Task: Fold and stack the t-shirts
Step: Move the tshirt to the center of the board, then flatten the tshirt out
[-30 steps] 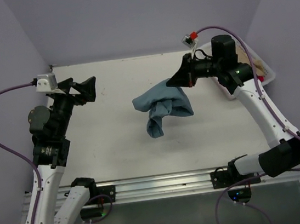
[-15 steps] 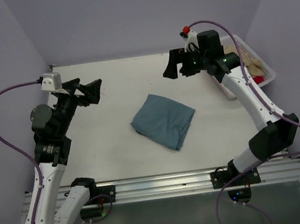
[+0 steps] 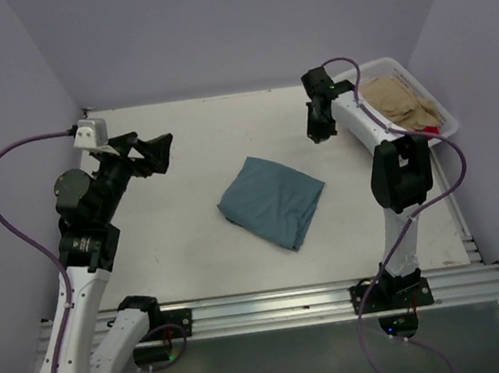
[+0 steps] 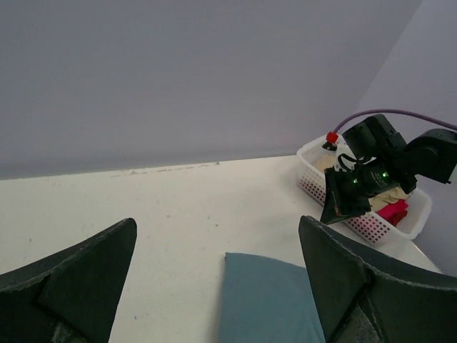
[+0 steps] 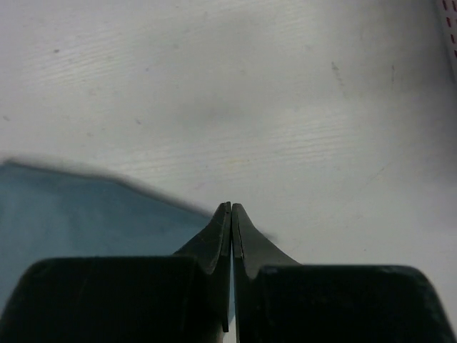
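Observation:
A dusty teal t-shirt lies folded in a flat packet at the middle of the table, free of both grippers. It also shows in the left wrist view and in the right wrist view. A tan t-shirt and a red t-shirt lie in the white basket. My right gripper hangs shut and empty, between the teal t-shirt and the basket, its fingertips pressed together. My left gripper hovers wide open at the left, aimed towards the teal t-shirt.
The white mesh basket stands at the table's far right corner, the right arm's upper part arching just beside it. Lilac walls close in the table's left, back and right sides. A metal rail runs along the near edge.
One second ago the right gripper held the teal t-shirt bunched in the air. It let the shirt go onto the table, drew back towards the basket and shut. The left arm barely moved.

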Controlling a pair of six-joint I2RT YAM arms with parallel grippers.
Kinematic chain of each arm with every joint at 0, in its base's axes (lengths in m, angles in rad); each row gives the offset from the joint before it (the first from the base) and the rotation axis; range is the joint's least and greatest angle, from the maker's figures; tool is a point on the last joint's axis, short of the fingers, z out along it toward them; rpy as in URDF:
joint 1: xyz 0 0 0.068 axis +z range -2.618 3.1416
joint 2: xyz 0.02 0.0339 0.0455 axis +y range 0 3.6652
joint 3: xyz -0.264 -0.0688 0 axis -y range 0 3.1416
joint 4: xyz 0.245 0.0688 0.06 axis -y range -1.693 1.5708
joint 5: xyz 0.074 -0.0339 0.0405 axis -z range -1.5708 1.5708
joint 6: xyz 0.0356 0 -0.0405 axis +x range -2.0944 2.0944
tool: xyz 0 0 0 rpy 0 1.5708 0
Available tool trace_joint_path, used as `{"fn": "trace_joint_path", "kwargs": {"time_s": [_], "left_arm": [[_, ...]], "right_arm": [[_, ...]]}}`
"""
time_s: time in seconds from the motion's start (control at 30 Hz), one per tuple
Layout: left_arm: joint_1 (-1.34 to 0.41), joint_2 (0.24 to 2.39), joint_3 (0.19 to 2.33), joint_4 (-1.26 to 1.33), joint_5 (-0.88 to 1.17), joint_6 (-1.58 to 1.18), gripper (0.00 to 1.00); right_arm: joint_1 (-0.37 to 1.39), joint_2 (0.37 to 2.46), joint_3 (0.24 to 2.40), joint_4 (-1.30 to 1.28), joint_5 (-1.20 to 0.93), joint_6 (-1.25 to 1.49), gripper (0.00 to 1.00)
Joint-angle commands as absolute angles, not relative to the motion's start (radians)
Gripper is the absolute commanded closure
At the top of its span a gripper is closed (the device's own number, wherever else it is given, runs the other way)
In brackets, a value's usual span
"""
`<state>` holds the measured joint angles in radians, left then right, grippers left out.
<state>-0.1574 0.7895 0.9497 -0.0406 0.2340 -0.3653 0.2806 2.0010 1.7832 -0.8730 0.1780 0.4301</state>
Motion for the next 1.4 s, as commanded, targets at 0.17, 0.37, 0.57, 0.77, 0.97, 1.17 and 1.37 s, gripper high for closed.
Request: {"fn": "trace_joint_path", "kwargs": {"time_s": [0.17,0.37,0.57,0.77,0.97,1.17,1.37], "left_arm": [[-0.155,0.796,0.920,-0.037,0.258,-0.390,0.00],[-0.156,0.808,0.894,-0.015,0.288,-0.407,0.00],[-0.188,0.975,0.923,-0.116,0.322,-0.327,0.00],[-0.383,1.212,0.959,-0.259,0.299,-0.131,0.02],[-0.589,1.304,0.992,-0.314,0.268,0.040,0.02],[-0.698,1.293,1.025,-0.366,0.313,0.141,0.01],[-0.874,1.446,1.055,-0.428,0.200,0.199,0.00]], "right_arm": [[0.126,2.045,1.816,-0.898,0.339,0.551,1.00],[0.029,2.138,1.925,-0.922,0.333,0.539,1.00],[-0.029,2.212,2.069,-0.974,0.354,0.531,1.00],[-0.045,2.232,2.106,-0.971,0.362,0.514,1.00],[-0.051,2.250,2.146,-0.963,0.354,0.489,1.00],[-0.061,2.244,2.138,-0.942,0.318,0.479,1.00],[-0.061,2.208,2.089,-0.893,0.227,0.465,1.00]]}}
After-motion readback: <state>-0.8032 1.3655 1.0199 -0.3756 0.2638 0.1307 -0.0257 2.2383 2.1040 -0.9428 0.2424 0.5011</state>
